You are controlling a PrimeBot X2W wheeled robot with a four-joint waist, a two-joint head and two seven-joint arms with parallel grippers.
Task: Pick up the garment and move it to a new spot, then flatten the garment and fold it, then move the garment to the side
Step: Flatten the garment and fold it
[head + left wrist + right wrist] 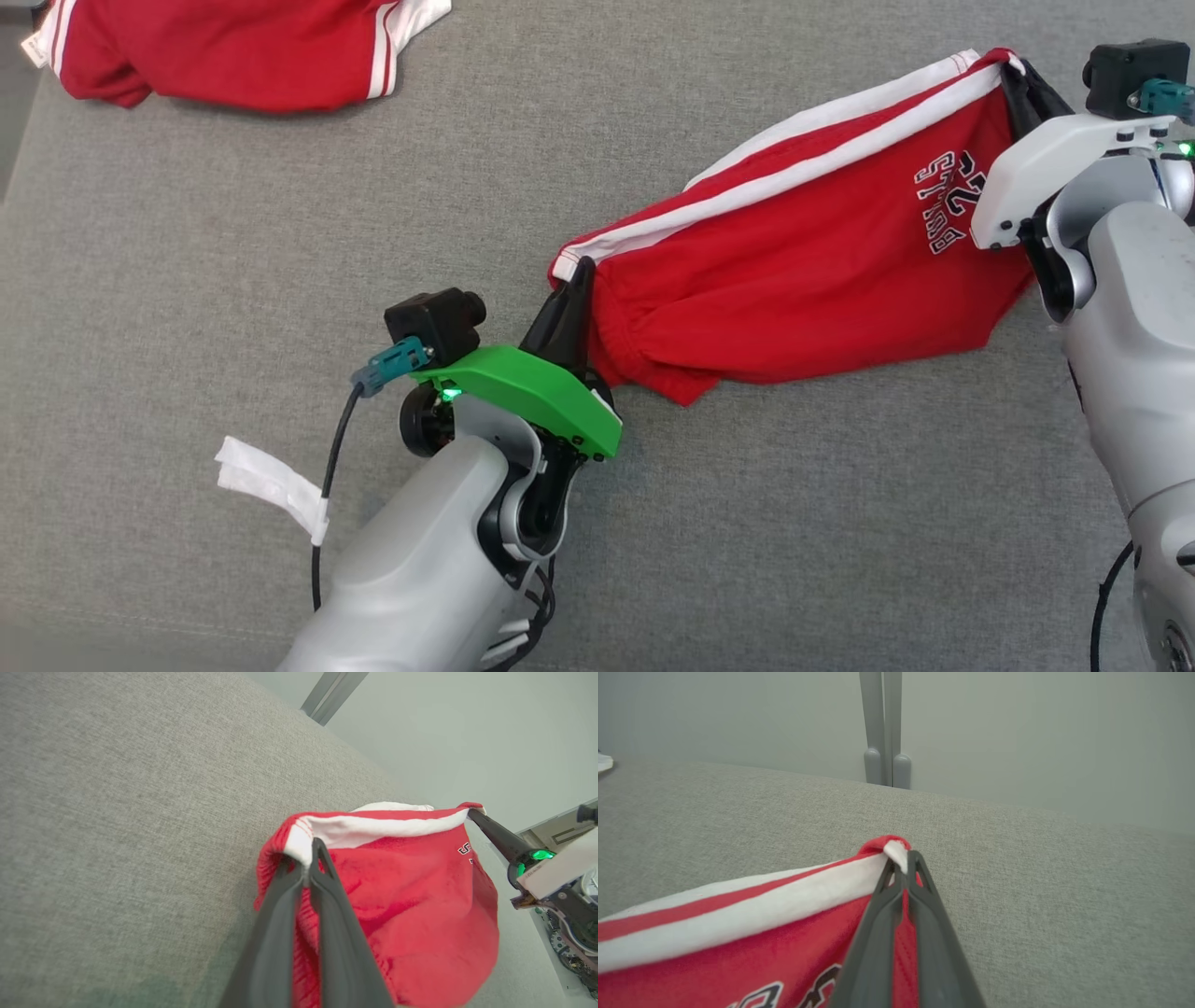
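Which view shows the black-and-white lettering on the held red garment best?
The head view: most of the lettering lies in sight on the red garment, beside the right gripper. The left wrist view catches a sliver of it; the right wrist view cuts it off at the bottom edge.

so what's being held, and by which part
The red white-striped fabric shorts, one end of the striped edge in the left gripper, the other in the right gripper.

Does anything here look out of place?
A loose white strip sticks out from the left arm's black cable, and a second red-and-white garment lies crumpled at the far left corner of the grey fabric surface.
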